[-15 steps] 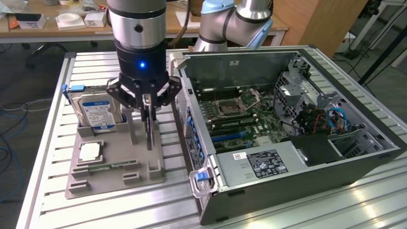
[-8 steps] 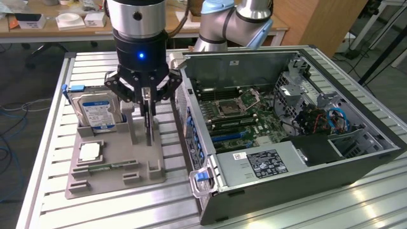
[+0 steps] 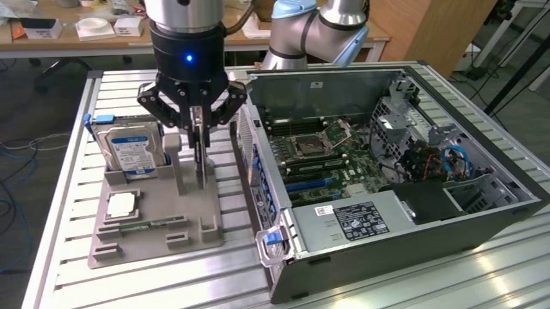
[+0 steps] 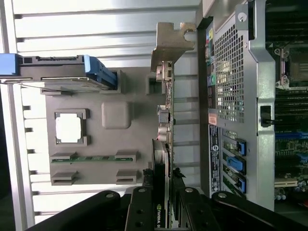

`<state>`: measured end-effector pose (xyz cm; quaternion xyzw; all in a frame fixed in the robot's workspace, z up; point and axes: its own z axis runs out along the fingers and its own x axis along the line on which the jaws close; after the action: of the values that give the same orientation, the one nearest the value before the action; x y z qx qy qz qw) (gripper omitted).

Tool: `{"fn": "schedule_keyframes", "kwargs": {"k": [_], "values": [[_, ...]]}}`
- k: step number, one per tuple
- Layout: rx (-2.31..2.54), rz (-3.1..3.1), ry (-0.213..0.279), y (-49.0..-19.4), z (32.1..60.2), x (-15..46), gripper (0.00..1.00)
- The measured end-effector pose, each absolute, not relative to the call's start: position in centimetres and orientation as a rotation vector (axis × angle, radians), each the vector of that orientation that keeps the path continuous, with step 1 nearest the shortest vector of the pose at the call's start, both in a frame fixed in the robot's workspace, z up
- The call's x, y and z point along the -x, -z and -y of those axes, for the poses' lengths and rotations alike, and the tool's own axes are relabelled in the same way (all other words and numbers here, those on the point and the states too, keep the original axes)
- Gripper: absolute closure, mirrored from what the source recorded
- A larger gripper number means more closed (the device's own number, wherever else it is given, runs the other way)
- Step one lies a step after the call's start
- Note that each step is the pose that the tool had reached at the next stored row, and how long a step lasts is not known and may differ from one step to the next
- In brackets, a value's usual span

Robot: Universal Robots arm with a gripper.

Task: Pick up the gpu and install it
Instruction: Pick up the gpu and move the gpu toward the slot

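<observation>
The gpu [image 3: 201, 161] is a thin dark card seen edge-on, standing upright over the grey fixture tray [image 3: 154, 248] at the exterior view's left. My gripper [image 3: 199, 127] comes down from above and is shut on the card's upper edge. The card's lower end sits close to an upright post of the tray; I cannot tell whether they touch. In the wrist view the gpu [image 4: 163, 144] runs as a narrow strip with its metal bracket [image 4: 171, 45] at the far end, and my gripper [image 4: 162, 209] clamps it between black fingers [image 4: 142, 207].
The open computer case [image 3: 481, 212] lies at the exterior view's right, motherboard [image 3: 344, 158] exposed, blue slots [image 3: 310, 187] near its rear panel [image 4: 231, 96]. On the tray stand a hard drive [image 3: 129, 151], a processor chip [image 3: 123, 205] and a green memory stick [image 3: 146, 225].
</observation>
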<state>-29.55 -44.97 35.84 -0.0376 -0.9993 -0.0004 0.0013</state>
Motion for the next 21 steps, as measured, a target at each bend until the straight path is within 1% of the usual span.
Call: {"fn": "schedule_keyframes", "kwargs": {"k": [21], "values": [[0.118,3.137,0.002,-41.1,45.0,29.5,0.74]]}}
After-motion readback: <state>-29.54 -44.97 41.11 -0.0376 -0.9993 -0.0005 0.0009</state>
